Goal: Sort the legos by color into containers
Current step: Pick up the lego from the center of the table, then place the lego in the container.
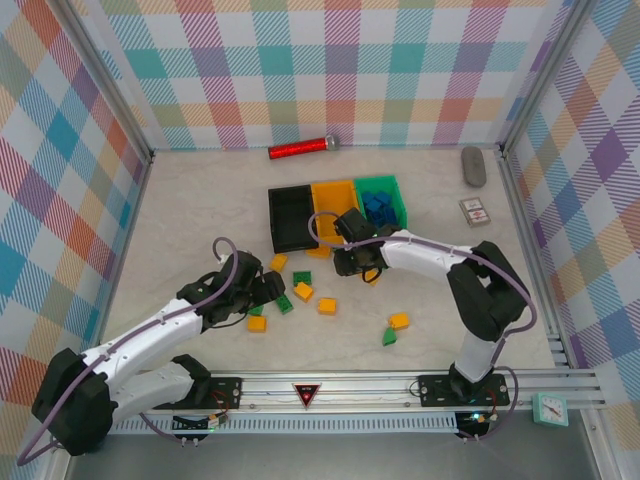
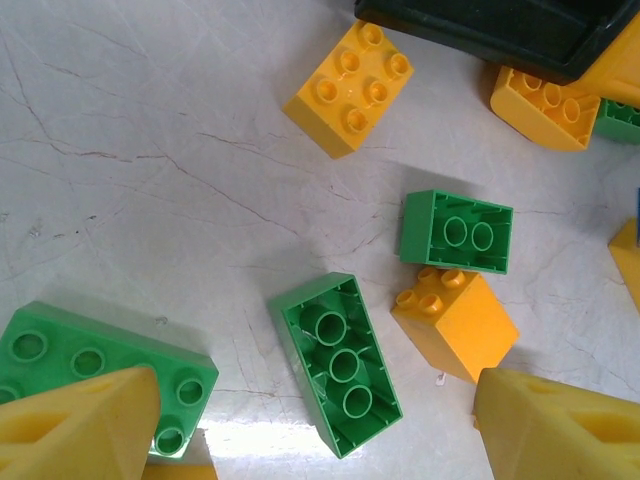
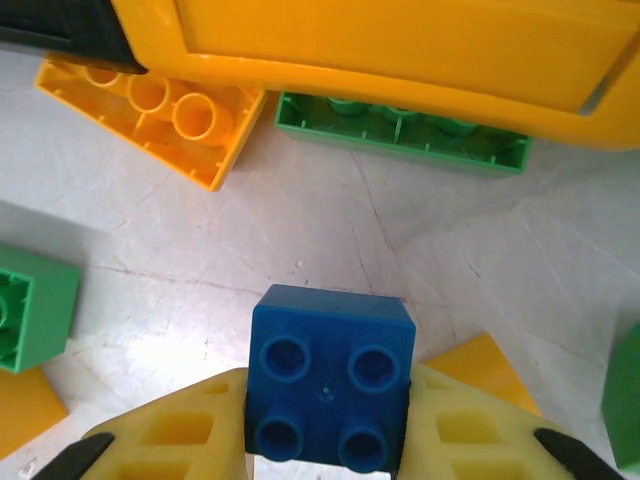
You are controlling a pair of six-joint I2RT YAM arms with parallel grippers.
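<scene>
Right gripper (image 3: 330,445) was clenched on a blue brick (image 3: 330,370), studs up toward the wrist camera, with a yellow finger (image 3: 180,435) pressed to each side. Could not tell if that brick was lifted or touching the surface (image 3: 350,240). Just ahead of it was the orange bin (image 3: 400,50). A long upturned green brick (image 3: 400,135) lay against the bin's near wall, and an upturned yellow brick (image 3: 150,110) lay beside that, near the corner of the black bin (image 1: 291,217).

Left gripper (image 2: 318,400) was released, jaws wide, hovering low over loose bricks. A narrow upturned green one (image 2: 338,365) lay between its fingers, apart from both. A studs-up green brick (image 2: 100,365) lay partly under the left finger. A yellow brick (image 2: 455,320) lay near the right finger, touching a square upturned green brick (image 2: 457,232). A six-stud yellow brick (image 2: 350,88) lay farther on, near the black bin.

In the top view the three bins stood side by side at mid-surface: black on the left, orange in the middle, green bin (image 1: 402,208) on the right. The green bin held several blue bricks (image 1: 377,207). The black bin looked empty, though its dark inside was hard to read. Other yellow and green bricks were scattered in front of the bins between the arms. A yellow-and-green pair (image 1: 395,328) lay off to the right. A red cylinder (image 1: 302,149) lay by the back wall, and a grey oval (image 1: 473,166) lay in the back right.
</scene>
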